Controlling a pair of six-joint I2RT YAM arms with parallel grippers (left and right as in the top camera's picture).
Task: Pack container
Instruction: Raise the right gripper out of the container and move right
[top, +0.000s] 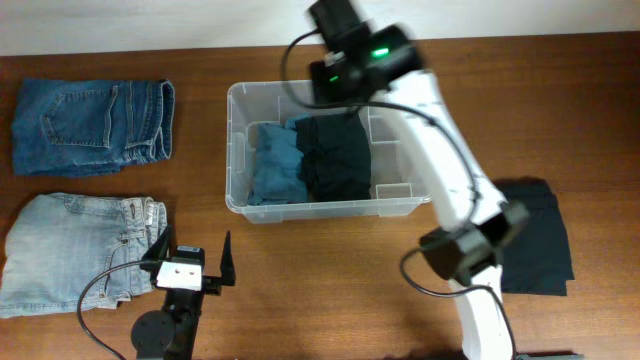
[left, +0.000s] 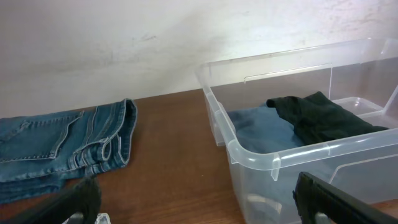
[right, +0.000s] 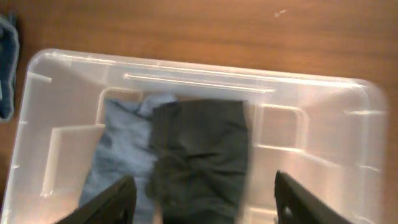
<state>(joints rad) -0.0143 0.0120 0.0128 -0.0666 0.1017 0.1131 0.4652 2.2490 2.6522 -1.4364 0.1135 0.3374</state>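
Fingers of the right gripper (right: 205, 202) stand wide apart, with nothing between them. Right under them is the container (right: 205, 73), a clear box. A dark folded cloth (right: 199, 155) lies in it below the fingers, and a blue cloth (right: 118, 155) lies beside that at 9 o'clock. Seen from above, this gripper hangs over the box's rim at 12 o'clock.

The left gripper (left: 196, 193) is spread wide too and holds nothing. It hangs at 8 o'clock above the table (top: 300, 290). The container is near it at 1 o'clock, not touching.

On the table, dark blue jeans (top: 90, 125) lie at 10 o'clock, light blue jeans (top: 75, 250) at 8 o'clock, and a dark cloth on the table (top: 540, 235) at 4 o'clock.
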